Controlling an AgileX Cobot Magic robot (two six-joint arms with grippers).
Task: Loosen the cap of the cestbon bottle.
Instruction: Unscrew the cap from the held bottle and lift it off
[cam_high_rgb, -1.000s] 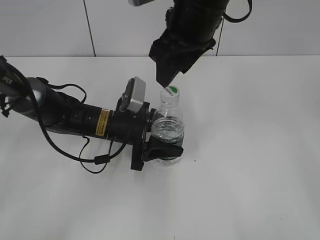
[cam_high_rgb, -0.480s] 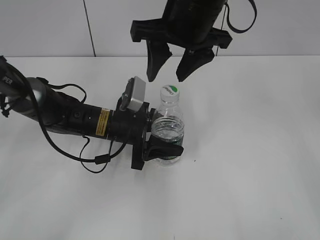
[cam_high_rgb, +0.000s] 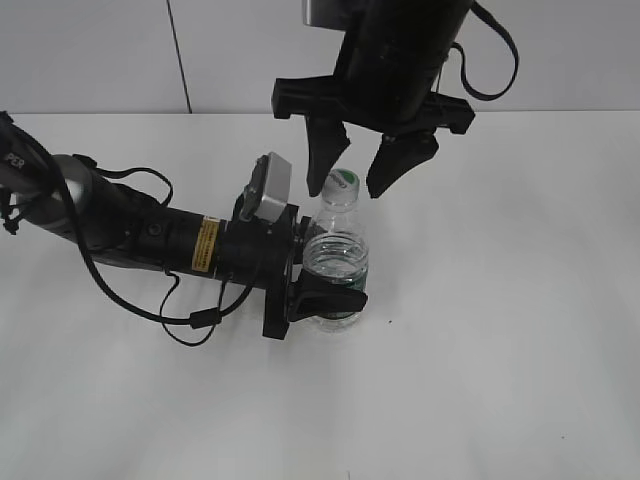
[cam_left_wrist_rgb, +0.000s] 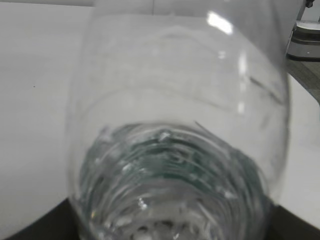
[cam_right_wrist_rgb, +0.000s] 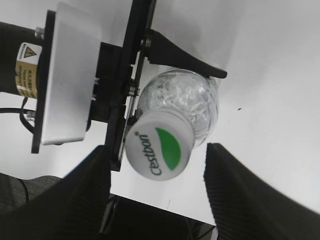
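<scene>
The cestbon bottle (cam_high_rgb: 336, 255) stands upright on the white table, clear with water inside. Its white cap (cam_high_rgb: 342, 184) with a green leaf mark and "Cestbon" lettering also shows in the right wrist view (cam_right_wrist_rgb: 159, 145). My left gripper (cam_high_rgb: 325, 297) is shut on the bottle's body from the left; the bottle fills the left wrist view (cam_left_wrist_rgb: 175, 150). My right gripper (cam_high_rgb: 357, 180) hangs above, open, its two fingers on either side of the cap without touching it (cam_right_wrist_rgb: 155, 192).
The white table (cam_high_rgb: 500, 300) ends at a grey tiled wall (cam_high_rgb: 100, 50) behind. The left arm (cam_high_rgb: 130, 235) lies low across the table's left side with a loose black cable (cam_high_rgb: 195, 320).
My right gripper has turned and come down so its fingers now flank the cap. The left gripper and the bottle have not moved.
</scene>
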